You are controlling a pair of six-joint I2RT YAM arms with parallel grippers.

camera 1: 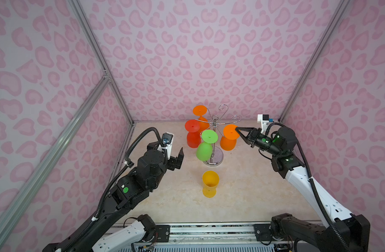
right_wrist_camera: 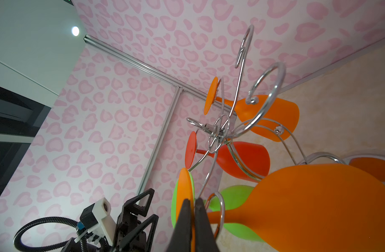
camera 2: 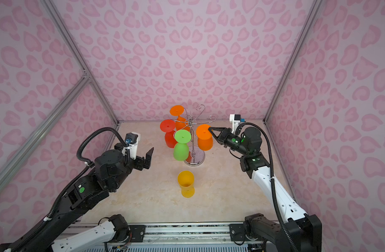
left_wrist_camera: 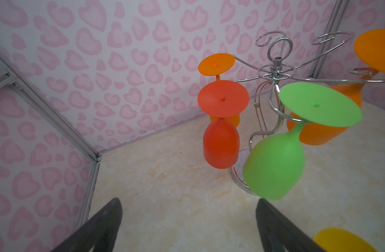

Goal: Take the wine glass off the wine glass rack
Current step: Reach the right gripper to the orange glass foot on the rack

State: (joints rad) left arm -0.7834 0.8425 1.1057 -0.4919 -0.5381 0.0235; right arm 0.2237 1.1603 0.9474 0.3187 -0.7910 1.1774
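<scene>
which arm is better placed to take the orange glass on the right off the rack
Right. Its jaws are shut on the foot of the orange wine glass hanging from the wine glass rack. The left arm's jaws stand open and empty, off to the rack's left.

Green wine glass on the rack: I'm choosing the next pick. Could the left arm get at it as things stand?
Probably yes. The left gripper is open and faces the green wine glass, with only bare tabletop between them. The yellow glass stands nearer the front, off that line.
</scene>
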